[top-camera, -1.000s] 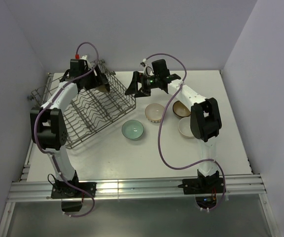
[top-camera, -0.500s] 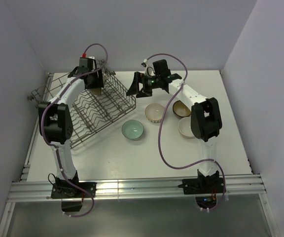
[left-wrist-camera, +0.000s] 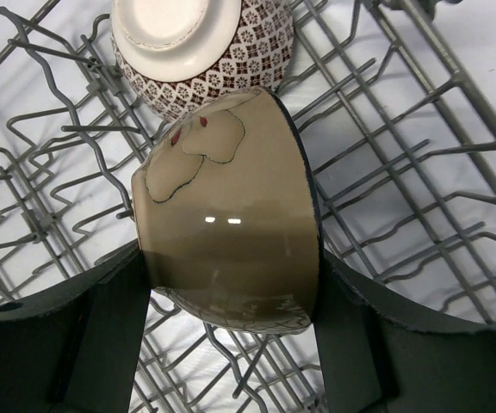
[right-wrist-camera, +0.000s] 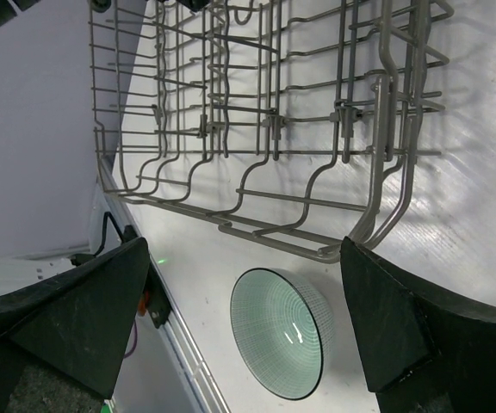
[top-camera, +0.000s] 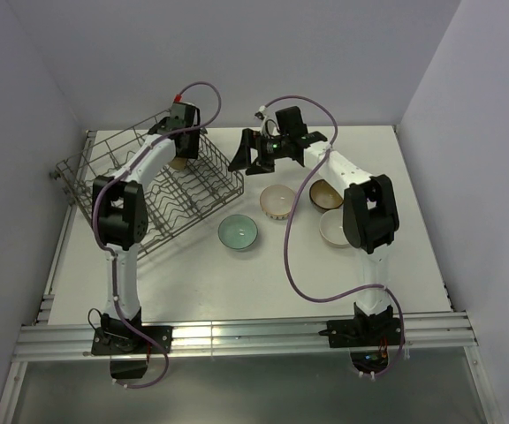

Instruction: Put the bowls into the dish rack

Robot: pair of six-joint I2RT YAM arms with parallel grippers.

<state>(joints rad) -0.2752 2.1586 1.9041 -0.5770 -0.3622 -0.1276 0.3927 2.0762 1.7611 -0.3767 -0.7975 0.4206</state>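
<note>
One tan bowl in left jaws, over dish rack, far edge

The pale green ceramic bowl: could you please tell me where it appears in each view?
Top external: pale green ceramic bowl central, beside the near right corner of the grey wire dish rack.
Left wrist: not in it.
Right wrist: the bowl bottom centre, below the rack's edge.
Shared landmark: the dish rack.

Bright, even light, soft shadows — small glare on brown bowl.
</note>
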